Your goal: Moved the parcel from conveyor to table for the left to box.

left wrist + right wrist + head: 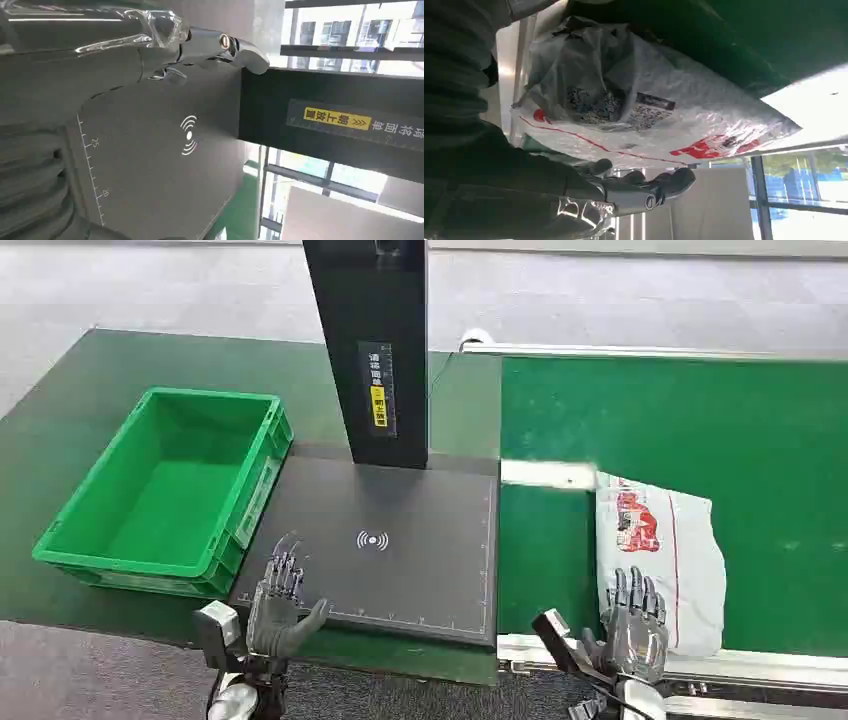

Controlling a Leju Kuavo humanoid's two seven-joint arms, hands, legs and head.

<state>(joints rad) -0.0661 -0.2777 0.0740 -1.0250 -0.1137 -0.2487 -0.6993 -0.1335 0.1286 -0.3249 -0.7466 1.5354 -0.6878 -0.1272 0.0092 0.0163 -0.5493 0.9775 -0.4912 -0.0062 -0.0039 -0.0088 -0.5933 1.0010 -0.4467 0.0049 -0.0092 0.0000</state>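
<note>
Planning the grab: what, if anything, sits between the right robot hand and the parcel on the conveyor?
Nothing visible. The right robot hand is already at the near edge of the parcel, fingers open, with no object between them.

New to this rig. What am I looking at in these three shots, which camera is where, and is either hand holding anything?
It is a humanoid robot with two arms, each ending in a many-fingered hand. The head view looks down from the robot's body. The other two come from cameras at the wrists and are turned sideways.

In the head view, a green crate stands at the left on a dark green table. Beside it lies a dark scanning pad with a black post rising from its far edge. At the right is a green conveyor carrying a white plastic parcel with red print.

The left hand hovers over the pad's near corner, fingers apart, holding nothing. The right hand is at the parcel's near end with its fingers spread; the right wrist view shows the parcel close to the fingers, but not gripped.
</note>
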